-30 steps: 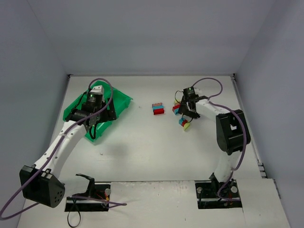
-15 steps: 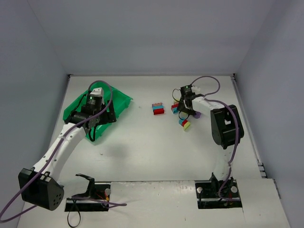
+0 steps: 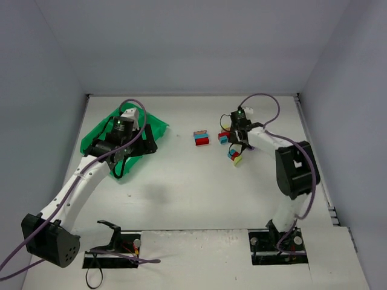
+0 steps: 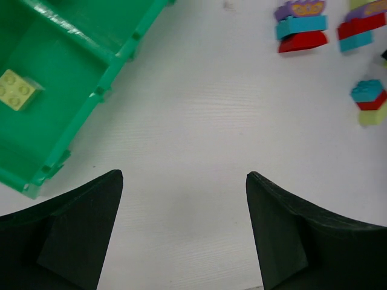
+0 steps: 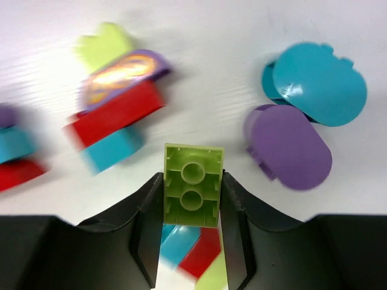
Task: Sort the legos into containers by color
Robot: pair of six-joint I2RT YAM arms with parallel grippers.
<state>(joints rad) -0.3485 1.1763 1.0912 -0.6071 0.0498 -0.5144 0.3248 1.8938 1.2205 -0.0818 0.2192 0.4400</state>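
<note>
My right gripper is shut on a yellow-green lego, seen from its hollow underside and held above the table. In the top view this gripper hovers over the cluster of legos. Below it lies a cyan, red and yellow-green stack. A purple-topped red and cyan stack lies ahead to the left. My left gripper is open and empty by the green tray, at its right edge. One yellow-green lego lies in a tray compartment.
A round purple piece and a round cyan piece lie to the right of the held lego. A purple, cyan and red stack stands mid-table. Grey walls enclose the white table.
My left gripper has shifted slightly right along the tray's edge. My right gripper swung a little left, then back, staying over the lego cluster.
</note>
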